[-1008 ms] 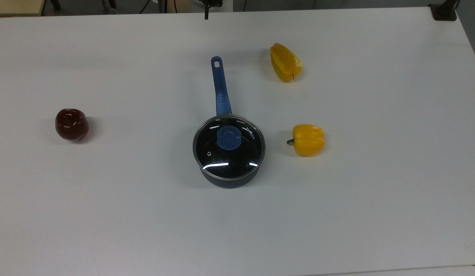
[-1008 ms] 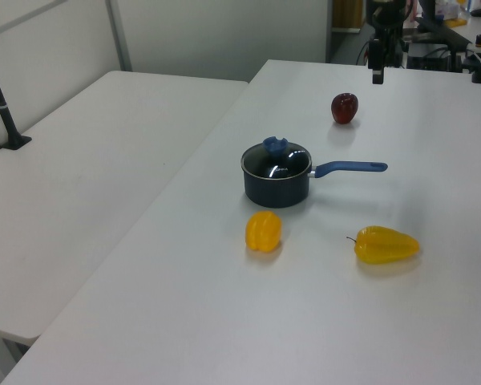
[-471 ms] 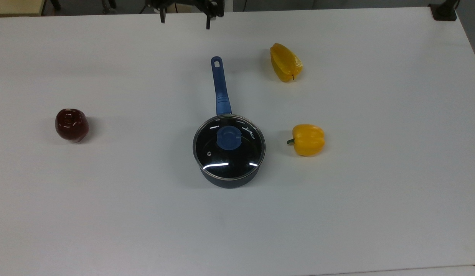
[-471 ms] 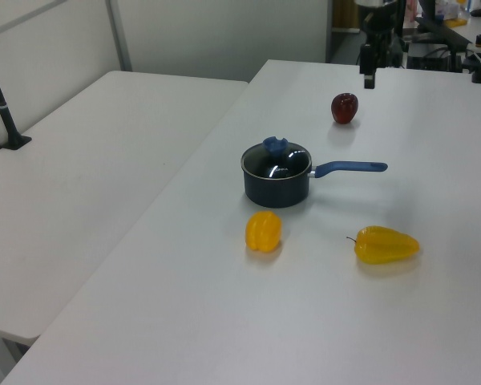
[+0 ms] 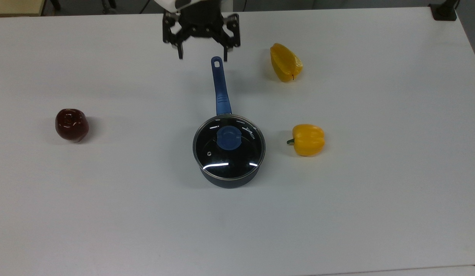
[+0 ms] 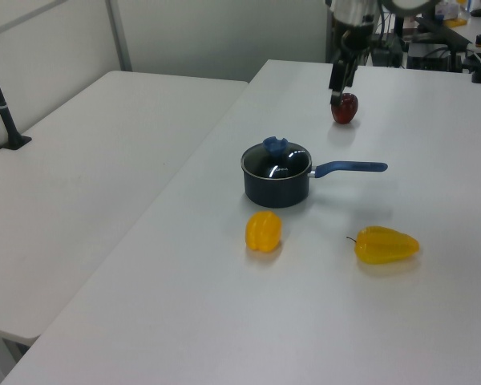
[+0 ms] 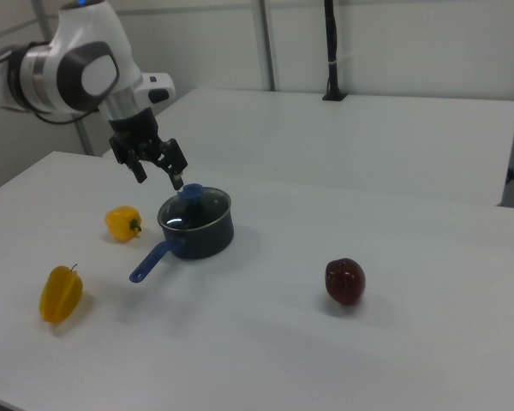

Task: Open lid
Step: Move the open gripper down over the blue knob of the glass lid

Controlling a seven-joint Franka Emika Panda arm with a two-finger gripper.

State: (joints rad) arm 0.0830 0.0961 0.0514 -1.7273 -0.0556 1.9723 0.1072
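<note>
Since the earlier frames the gripper [image 5: 202, 57] has come further into the top view from its far edge and now hangs above the free end of the saucepan's blue handle [image 5: 220, 86]; the pan, the lid, the apple and the two peppers lie where they lay before. The jaws stand wide open and hold nothing; in the right view the gripper [image 7: 158, 178] hangs just left of the lid's knob and above it, touching nothing.

The lid [image 5: 229, 147] sits closed on the dark saucepan [image 5: 230, 180] near the middle of the desk [image 5: 375, 211]; its blue knob [image 5: 228, 137] is at the centre and a small steam hole shows near the top view's left rim; its handle points to the far edge of the top view.

Around it: a dark red apple [image 5: 71, 124] lies well apart on the top view's left; a round yellow pepper [image 5: 307, 139] lies just right of the pan, its green stem towards it; a long yellow pepper [image 5: 285, 62] lies farther off, right of the handle's end; nothing stands between the gripper and the lid.

White lettering is printed on the glass right of the knob, too small to read with certainty.

The desk is plain white; a second white desk [image 6: 88, 160] adjoins it in the left view; a black post [image 7: 330, 51] stands on it against a pale wall.
</note>
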